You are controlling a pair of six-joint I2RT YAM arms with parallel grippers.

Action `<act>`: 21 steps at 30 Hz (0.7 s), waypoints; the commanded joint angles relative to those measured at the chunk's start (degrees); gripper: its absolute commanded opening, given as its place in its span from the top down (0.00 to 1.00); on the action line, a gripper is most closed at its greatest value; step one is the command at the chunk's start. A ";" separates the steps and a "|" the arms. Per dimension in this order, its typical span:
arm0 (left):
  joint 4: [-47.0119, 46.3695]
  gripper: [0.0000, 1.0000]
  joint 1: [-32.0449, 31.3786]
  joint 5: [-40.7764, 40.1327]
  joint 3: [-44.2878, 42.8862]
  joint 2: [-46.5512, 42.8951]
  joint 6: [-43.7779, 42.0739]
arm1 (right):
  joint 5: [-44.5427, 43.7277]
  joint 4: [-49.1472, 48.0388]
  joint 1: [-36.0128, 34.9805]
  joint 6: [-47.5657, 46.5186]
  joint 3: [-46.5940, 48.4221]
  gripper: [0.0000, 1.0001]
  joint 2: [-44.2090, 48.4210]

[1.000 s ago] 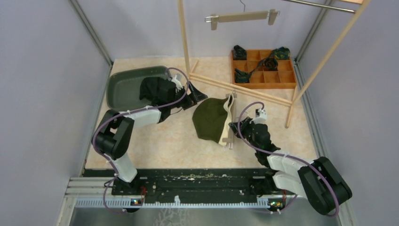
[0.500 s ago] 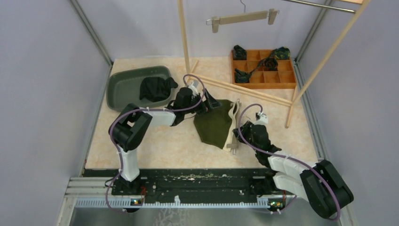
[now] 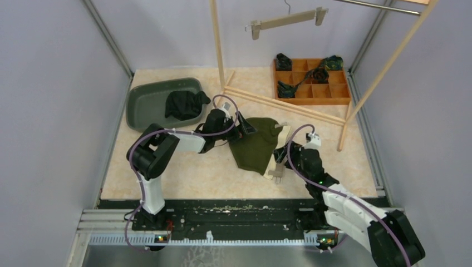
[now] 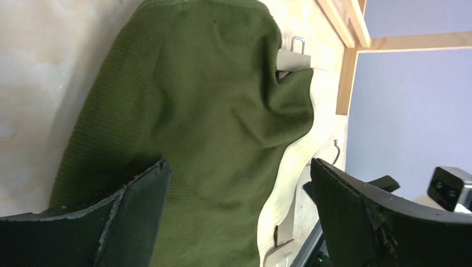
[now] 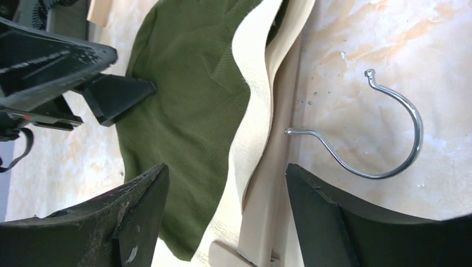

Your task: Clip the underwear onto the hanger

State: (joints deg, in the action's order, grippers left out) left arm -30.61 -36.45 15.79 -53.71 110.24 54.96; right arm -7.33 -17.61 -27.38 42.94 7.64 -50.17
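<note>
1. Overhead, shows olive underwear (image 3: 253, 147) with a cream waistband lying flat on the table (image 3: 183, 167) between the two arms. Its right edge overlaps a wooden clip hanger (image 3: 276, 173) laid lengthwise there.
2. Places the left end effector (image 3: 246, 125) at the garment's far left edge and the right end effector (image 3: 282, 153) just beside the hanger's bar. Cannot judge either opening from up there.
3. Takes in, from above, a grey tub (image 3: 146, 107) holding a dark garment (image 3: 183, 104), a wooden compartment tray (image 3: 311, 102) with dark bundles, and a second hanger (image 3: 286, 19) hanging over the rear of the table.
4. From the left wrist, makes plain the left fingers (image 4: 139, 217) spread fully apart over the underwear, gripping nothing.
5. From the right wrist, shows the right fingers (image 5: 139, 217) well apart, straddling the waistband (image 5: 253, 111) and the hanger bar, pinching nothing.
6. Reveals in that view the hanger's metal hook (image 5: 418, 130) lying flat on the table, clear of the cloth.
7. Cannot tell from any view whether a clip bites the waistband.
</note>
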 commanded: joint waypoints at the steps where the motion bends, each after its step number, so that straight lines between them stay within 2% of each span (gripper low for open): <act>1: 1.34 0.01 0.19 -1.55 1.44 -3.36 -1.56 | -1.44 4.94 -0.49 -1.83 3.88 0.23 6.27; 7: 3.40 0.00 0.54 -3.35 3.86 -6.05 -2.32 | -5.72 12.05 -0.41 -4.07 7.78 0.19 11.60; 13: 5.03 0.01 0.94 -4.12 6.30 -9.23 -2.82 | -1.83 11.31 3.65 -8.12 14.69 0.18 3.23; 21: 9.00 0.01 1.11 -4.94 7.29 -12.60 -4.51 | 8.10 8.10 15.41 -9.91 18.37 0.17 -4.33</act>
State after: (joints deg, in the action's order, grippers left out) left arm -23.92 -35.59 12.23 -47.66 101.12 52.38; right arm -5.37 -5.98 -16.29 34.89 23.05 -51.59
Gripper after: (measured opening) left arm 0.995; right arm 0.825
